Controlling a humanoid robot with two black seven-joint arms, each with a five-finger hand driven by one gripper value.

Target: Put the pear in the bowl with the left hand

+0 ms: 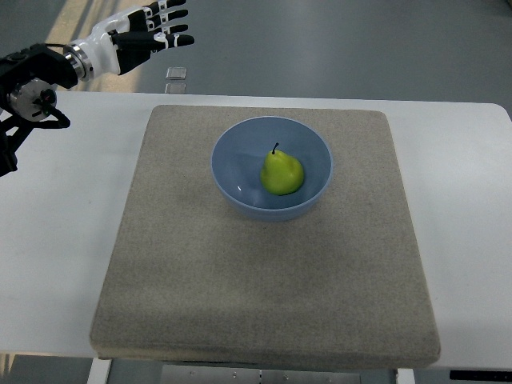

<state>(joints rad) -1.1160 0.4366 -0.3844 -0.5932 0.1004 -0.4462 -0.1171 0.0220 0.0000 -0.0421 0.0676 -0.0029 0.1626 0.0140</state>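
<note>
The fingers [164,24] of the left hand [144,36] are extended and loosely spread, holding nothing. The hand sits at the upper left of the view, beyond the far edge of the table [56,240] and well apart from the work area. Its arm [36,80] enters from the left edge. The right hand is not in view.

The pear [282,174] lies inside the bowl [232,148], resting on the bowl's floor slightly right of centre, stem pointing toward the far side. By this evidence the placement appears complete, and the empty hand's position away from the bowl is consistent with a release already made.

The bowl stands on a mat [200,280], a little beyond the mat's middle. The mat probably serves to stop the bowl sliding and to soften contact with the tabletop.

Materials: the pear is yellow-green, smooth-skinned, with a short dark stem and a broad base narrowing upward. The bowl is pale blue, round, smooth and faintly glossy, with a thin even rim; likely plastic or glazed ceramic, which cannot be confirmed. The mat is a grey-beige square with rounded corners and a coarse, felt-like surface. The table is plain white and matt. The hand is black and white.
</note>
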